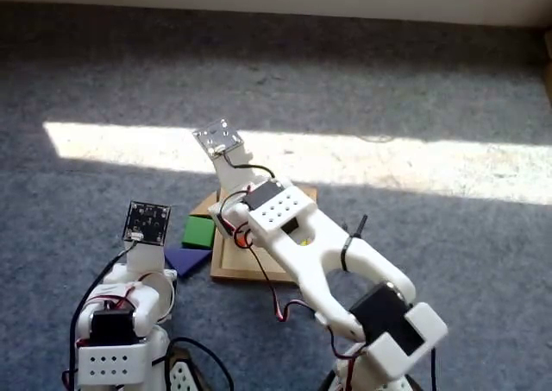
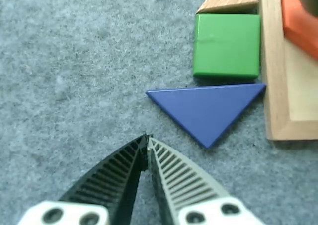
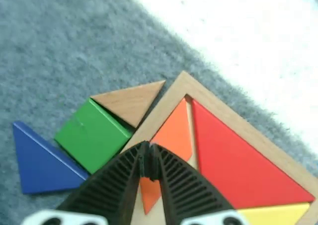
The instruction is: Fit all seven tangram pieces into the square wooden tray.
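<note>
Left wrist view showed you the blue triangle point(image 2: 208, 111) flat on grey carpet, one tip at the wooden tray's point(image 2: 276, 86) rim, just beside the green square point(image 2: 227, 45). Your left end effector point(image 2: 147, 138) hung clenched and empty near it. Your right end effector point(image 3: 149, 153), arm stretched forward, was clenched over the tray's orange piece point(image 3: 174, 130).

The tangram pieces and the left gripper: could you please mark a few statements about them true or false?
1. The green square lies inside the wooden tray. False: the green square lies on the carpet beside it.
2. The left gripper is shut and empty. True.
3. The blue triangle lies on the carpet, outside the tray. True.
4. The red triangle lies outside the tray. False: the red triangle sits in the tray.
</note>
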Robot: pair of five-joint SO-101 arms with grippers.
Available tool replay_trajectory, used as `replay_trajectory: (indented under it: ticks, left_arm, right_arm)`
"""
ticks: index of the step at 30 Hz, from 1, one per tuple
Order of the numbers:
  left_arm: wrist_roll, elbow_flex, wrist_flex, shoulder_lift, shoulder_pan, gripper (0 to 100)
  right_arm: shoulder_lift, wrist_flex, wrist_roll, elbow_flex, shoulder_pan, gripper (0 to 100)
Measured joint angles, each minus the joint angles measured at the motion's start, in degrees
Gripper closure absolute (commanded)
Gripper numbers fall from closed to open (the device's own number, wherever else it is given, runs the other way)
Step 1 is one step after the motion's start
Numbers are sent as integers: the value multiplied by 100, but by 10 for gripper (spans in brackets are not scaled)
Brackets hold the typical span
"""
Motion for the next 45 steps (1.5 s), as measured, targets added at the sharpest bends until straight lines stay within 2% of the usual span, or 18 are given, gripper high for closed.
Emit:
replay_trajectory:
  ticks: [7, 13, 20, 24, 29, 37, 45]
  left_arm:
    - [0, 0, 0, 0, 0, 993]
    - [0, 0, 0, 0, 0, 993]
    - [0, 0, 0, 0, 0, 993]
    - [0, 0, 0, 0, 0, 993]
    - [0, 0, 0, 0, 0, 993]
    - [0, 0, 0, 0, 0, 993]
    - [0, 0, 0, 0, 0, 993]
  right_arm:
    - [-1864, 193, 0, 941, 378, 989]
    - [-2602, 1486, 0, 1213, 1064, 982]
    - [-2734, 2743, 0, 1284, 1213, 799]
    - [-2734, 3305, 105, 1618, 1187, 789]
    - [-2734, 3323, 818, 2365, 949, 789]
    - [-2743, 2462, 1538, 3420, 914, 789]
    - [-2804, 2303, 1662, 3587, 897, 789]
